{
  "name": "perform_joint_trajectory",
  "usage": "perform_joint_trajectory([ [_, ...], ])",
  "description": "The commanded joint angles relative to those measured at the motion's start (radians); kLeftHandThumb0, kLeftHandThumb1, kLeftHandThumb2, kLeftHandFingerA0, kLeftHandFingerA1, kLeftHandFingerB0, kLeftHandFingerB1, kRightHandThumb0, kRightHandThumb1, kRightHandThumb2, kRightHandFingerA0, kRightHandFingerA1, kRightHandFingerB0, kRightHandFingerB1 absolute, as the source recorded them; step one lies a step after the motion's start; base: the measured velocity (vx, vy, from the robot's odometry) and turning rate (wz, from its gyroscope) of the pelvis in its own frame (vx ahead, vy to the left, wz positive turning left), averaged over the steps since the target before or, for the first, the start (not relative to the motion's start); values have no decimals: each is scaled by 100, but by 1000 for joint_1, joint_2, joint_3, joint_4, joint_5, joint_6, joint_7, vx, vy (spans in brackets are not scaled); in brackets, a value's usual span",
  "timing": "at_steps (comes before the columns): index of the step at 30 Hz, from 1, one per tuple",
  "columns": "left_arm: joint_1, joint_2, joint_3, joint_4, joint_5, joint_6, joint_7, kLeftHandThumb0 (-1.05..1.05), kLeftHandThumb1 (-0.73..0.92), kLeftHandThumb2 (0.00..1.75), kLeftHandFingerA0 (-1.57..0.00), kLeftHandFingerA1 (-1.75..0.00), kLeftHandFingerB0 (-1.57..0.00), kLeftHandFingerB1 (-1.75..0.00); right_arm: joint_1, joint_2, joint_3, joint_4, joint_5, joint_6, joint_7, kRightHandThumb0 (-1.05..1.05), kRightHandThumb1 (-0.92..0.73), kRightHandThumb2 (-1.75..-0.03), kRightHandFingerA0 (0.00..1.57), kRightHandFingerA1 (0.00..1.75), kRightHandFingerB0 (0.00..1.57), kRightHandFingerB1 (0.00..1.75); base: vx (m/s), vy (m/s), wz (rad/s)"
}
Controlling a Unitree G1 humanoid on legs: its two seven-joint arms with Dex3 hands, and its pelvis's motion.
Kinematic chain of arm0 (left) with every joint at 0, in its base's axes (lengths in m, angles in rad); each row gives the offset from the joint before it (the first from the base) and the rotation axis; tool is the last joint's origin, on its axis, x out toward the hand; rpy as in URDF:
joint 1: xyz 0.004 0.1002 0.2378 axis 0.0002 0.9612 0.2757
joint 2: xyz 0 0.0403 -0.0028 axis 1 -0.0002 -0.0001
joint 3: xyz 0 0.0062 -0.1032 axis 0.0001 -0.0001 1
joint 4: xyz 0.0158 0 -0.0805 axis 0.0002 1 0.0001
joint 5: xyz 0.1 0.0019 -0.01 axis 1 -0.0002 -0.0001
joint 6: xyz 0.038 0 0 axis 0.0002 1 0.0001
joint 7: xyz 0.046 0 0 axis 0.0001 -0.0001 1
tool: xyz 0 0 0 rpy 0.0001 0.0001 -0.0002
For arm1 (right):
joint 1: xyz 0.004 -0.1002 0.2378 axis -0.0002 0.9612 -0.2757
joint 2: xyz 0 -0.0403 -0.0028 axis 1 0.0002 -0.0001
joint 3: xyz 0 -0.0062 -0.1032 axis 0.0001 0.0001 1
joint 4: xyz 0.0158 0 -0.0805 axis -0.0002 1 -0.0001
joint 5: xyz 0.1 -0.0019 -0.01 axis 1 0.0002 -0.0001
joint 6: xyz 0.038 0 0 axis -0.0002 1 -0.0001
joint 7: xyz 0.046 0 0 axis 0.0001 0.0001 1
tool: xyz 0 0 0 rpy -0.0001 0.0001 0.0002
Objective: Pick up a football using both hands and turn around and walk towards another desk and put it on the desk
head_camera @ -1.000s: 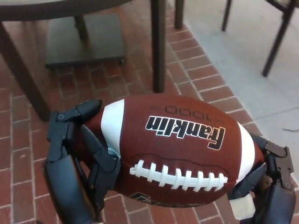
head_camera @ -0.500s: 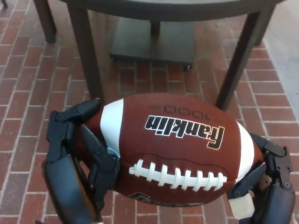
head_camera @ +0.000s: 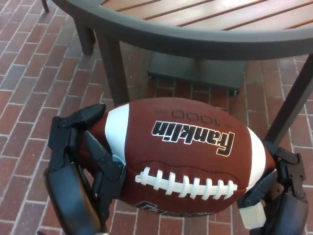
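The left hand (head_camera: 80,161) is clamped on the left end of the football (head_camera: 181,156), one thick finger lying over the top near the white stripe and another pressed into the lower flank. The ball sits crosswise between the two hands, held up in the air above the brick floor (head_camera: 29,73), laces facing the camera and the Franklin lettering upside down across its upper face.

It looks a light thing for its bulk — air-filled, with a pebbled brown skin that should give fair friction. The shell is firm yet would yield a little under pressure, so a moderate squeeze inward from both ends ought to suit it. The tapered ends are the risky part: a hand pushing on the slope could let the ball squirt out sideways. The present hold, cupping each end just outside the white stripes, seems the sensible place. It is not fragile; a drop would only send it bouncing off unpredictably.

The right hand (head_camera: 281,193) closes against the right end, its fingers wrapped on the lower side there.

Ahead and above stands the desk (head_camera: 195,34), a round dark-rimmed top with wooden slats, close in front. No container appears anywhere, and the part of the slatted top in view carries nothing.
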Motion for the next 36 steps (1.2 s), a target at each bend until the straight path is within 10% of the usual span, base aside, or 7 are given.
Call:
perform_joint_trajectory([
  [1, 8, -68, -219, 53, -33, -106, -146, -32, 59, 88, -94, -159, -81, -151, -60, 45, 198, -30, -98, -106, 192, -38, -77, -64, 86, 162, 77, 144, 472, -117, -47],
  [36, -67, -85, -183, 100, -32, -95, -165, -34, 58, 95, -94, -158, -81, -152, -99, 72, 164, -40, -68, -47, 185, -35, -72, -65, 88, 163, 77, 146, 412, 69, -25],
])
